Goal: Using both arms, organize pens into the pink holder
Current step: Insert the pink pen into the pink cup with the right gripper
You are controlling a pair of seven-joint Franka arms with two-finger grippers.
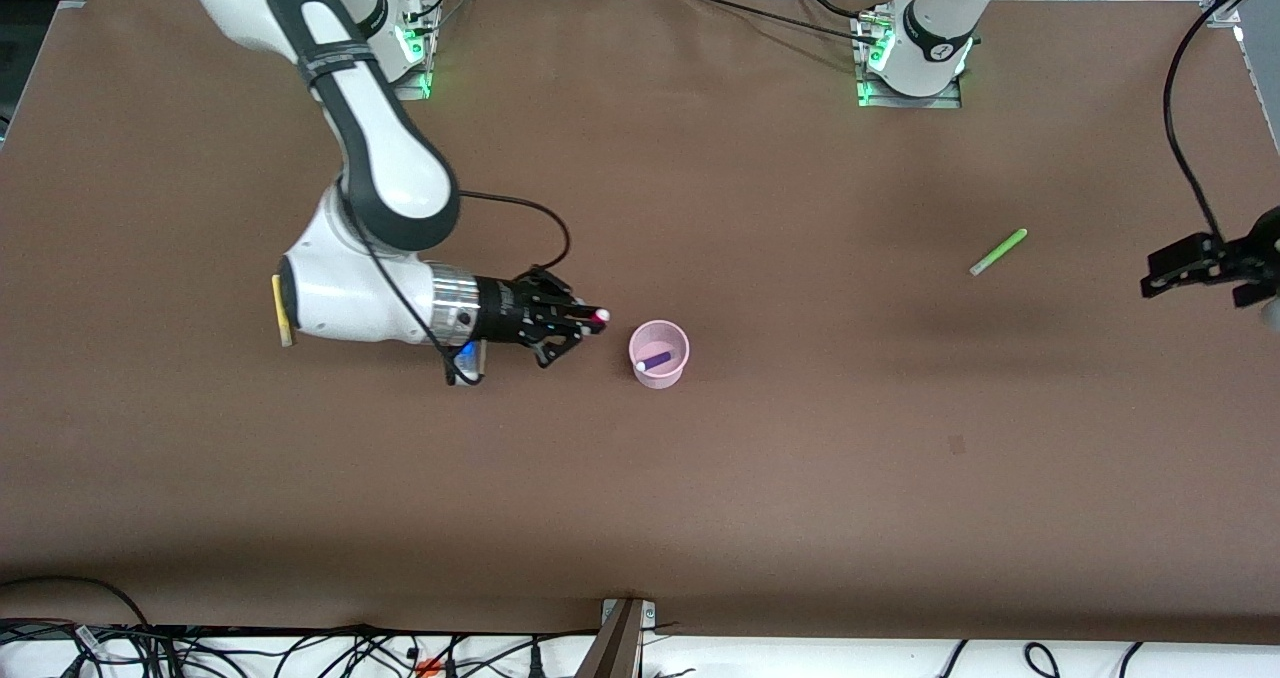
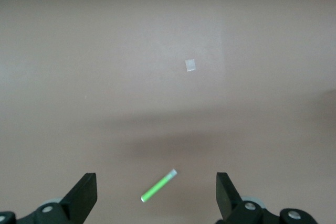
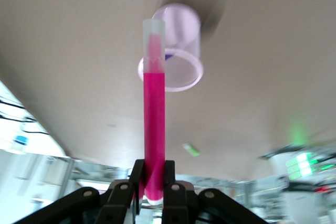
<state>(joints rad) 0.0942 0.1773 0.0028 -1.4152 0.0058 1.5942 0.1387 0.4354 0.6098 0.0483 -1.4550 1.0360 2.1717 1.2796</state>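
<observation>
Right pincer (image 1: 590, 323) clamped on light, stiff, slippery magenta pen (image 3: 154, 124) near its base, just beside pink holder (image 1: 676, 370); left pincer (image 2: 156, 195) wide above green pen (image 2: 158, 185); best pinched mid-barrel.

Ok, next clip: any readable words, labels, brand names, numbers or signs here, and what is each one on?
None can be read.
Left arm's base: a small dark mark on the white shell, too small to read.
Pink holder, magenta pen in the right gripper, purple pen, green pen, yellow pen: no print visible.
Small pale square on the table: blank.
</observation>
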